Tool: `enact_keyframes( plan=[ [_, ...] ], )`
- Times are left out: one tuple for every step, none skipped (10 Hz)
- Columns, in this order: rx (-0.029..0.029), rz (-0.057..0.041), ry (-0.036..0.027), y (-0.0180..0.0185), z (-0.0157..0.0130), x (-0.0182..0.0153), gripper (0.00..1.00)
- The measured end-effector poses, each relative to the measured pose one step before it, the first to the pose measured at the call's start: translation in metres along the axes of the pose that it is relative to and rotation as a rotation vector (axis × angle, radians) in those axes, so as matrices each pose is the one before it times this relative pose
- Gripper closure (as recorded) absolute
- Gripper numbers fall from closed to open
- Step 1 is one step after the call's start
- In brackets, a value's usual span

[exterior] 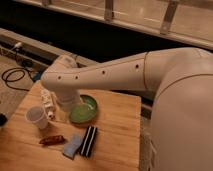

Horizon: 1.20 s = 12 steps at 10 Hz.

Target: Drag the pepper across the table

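Observation:
The pepper (52,140), small and dark red-brown, lies on the wooden table (115,130) near the front left. My white arm reaches in from the right. The gripper (63,116) hangs under the wrist at the table's left, high above and behind the pepper, between the white cup (36,117) and the green plate (85,111). It is mostly hidden by the wrist and holds nothing that I can see.
A blue sponge (72,147) and a black-and-white striped block (89,141) lie right of the pepper. A small white bottle (47,103) lies behind the cup. Black cables (12,77) lie on the floor to the left.

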<state>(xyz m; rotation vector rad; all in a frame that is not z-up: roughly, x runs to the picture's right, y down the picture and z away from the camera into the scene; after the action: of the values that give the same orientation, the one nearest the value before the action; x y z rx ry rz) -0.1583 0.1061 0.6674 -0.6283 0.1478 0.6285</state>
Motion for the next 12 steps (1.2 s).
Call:
enact_keyframes(
  plan=[
    [-0.0029, 0.00456, 0.00171, 0.00377, 0.00399, -0.00419, 0.35],
    [-0.01045, -0.03283, 0.00119, 0.00698, 0.00687, -0.00873, 0.35],
    [-0.00757, -0.04441, -0.00264, 0.00579, 0.00635, -0.01084, 0.35],
    [-0.0177, -0.05219, -0.00284, 0.00799, 0.01175, -0.01529, 0.35],
    [-0.02044, -0.05348, -0.0068, 0.0074, 0.01439, -0.01626, 0.35],
    [-0.02558, -0.04296, -0.00839, 0.0044, 0.01463, -0.01053, 0.35],
    [-0.02782, -0.02866, -0.00936, 0.00219, 0.01228, -0.00759, 0.35],
    [-0.02358, -0.01461, -0.00702, 0.00168, 0.00839, -0.00153, 0.35],
    [-0.01098, 0.00002, -0.00661, 0.00006, 0.00507, 0.00201, 0.35],
    [0.00011, 0.00334, -0.00059, -0.0012, -0.00026, 0.00127, 0.35],
    [-0.0007, -0.00189, 0.00042, 0.00094, 0.00041, -0.00059, 0.35],
    [-0.00066, -0.00177, 0.00032, 0.00088, 0.00028, -0.00054, 0.35]
  ],
)
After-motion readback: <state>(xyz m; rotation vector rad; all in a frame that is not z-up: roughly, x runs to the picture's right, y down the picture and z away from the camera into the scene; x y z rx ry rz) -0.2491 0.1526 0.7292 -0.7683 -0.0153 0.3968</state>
